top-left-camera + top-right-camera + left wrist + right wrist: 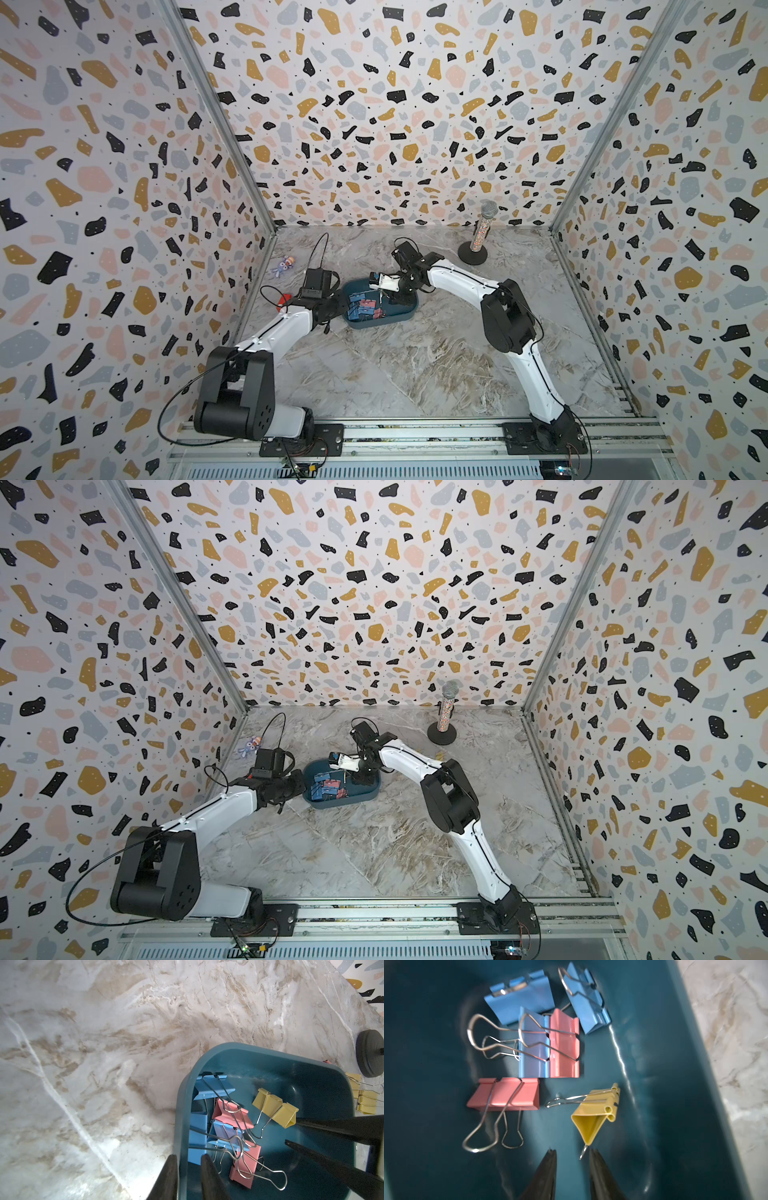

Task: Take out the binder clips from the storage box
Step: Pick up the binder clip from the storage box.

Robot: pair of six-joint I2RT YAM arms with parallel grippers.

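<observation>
While our left gripper (189, 1156) pinches the storage box (311, 1084) wall between nearly closed jaws, our right gripper (573, 1153) hangs inside the box, jaws partly apart and gripping nothing; a yellow clip (591, 1124) lies just ahead of its fingertips, the other binder clips (542, 1043) beyond.

A robot lab cell — terrazzo-print walls (374, 104), marble-look tabletop (395, 365), mounting rail (415, 434).
</observation>
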